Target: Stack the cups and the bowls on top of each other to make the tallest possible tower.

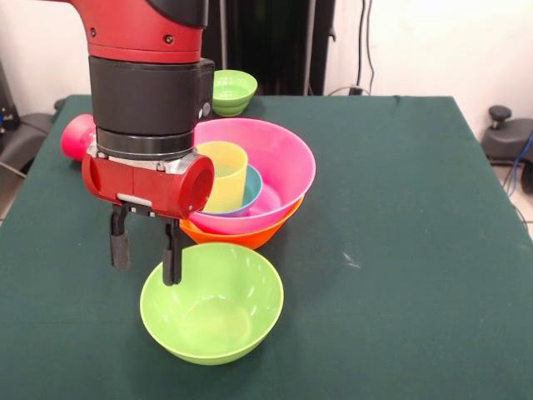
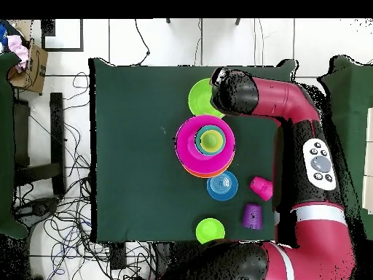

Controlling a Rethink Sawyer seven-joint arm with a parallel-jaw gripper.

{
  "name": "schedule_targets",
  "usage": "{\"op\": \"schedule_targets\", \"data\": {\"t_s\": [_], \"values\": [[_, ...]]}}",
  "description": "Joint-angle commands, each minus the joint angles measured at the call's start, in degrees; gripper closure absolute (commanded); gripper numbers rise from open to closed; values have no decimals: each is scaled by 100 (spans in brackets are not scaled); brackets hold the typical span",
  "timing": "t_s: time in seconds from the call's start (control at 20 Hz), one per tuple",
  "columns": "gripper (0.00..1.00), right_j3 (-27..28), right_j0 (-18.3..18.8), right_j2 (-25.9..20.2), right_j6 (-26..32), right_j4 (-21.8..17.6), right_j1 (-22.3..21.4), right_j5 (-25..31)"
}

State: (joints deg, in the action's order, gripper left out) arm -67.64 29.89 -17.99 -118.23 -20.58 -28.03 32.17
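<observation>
My gripper (image 1: 146,250) hangs open over the left rim of the medium green bowl (image 1: 212,304), one finger outside the rim and one above the inside. That bowl stands upright near the table's front edge; in the overhead view the arm partly covers the medium green bowl (image 2: 201,97). Just behind it stands the tower: a pink bowl (image 1: 279,158) nested in an orange bowl (image 1: 241,236), with a blue bowl (image 1: 252,185) and a yellow cup (image 1: 223,173) inside. The overhead view shows the pink bowl (image 2: 188,138), a red cup (image 2: 261,187) and a purple cup (image 2: 252,215).
A small green bowl (image 1: 233,90) sits at the far edge of the dark green table (image 1: 416,208). The red cup (image 1: 77,136) lies at the far left. Overhead, stacked blue bowls (image 2: 222,185) stand beside the tower, near the small green bowl (image 2: 210,230).
</observation>
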Motion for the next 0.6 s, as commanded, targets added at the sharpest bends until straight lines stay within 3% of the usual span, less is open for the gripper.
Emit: {"op": "schedule_targets", "data": {"t_s": [0.05,0.6], "values": [[0,-300,-17,-205,1219,-451,224,602],[0,-327,15,-96,1142,-539,327,465]]}}
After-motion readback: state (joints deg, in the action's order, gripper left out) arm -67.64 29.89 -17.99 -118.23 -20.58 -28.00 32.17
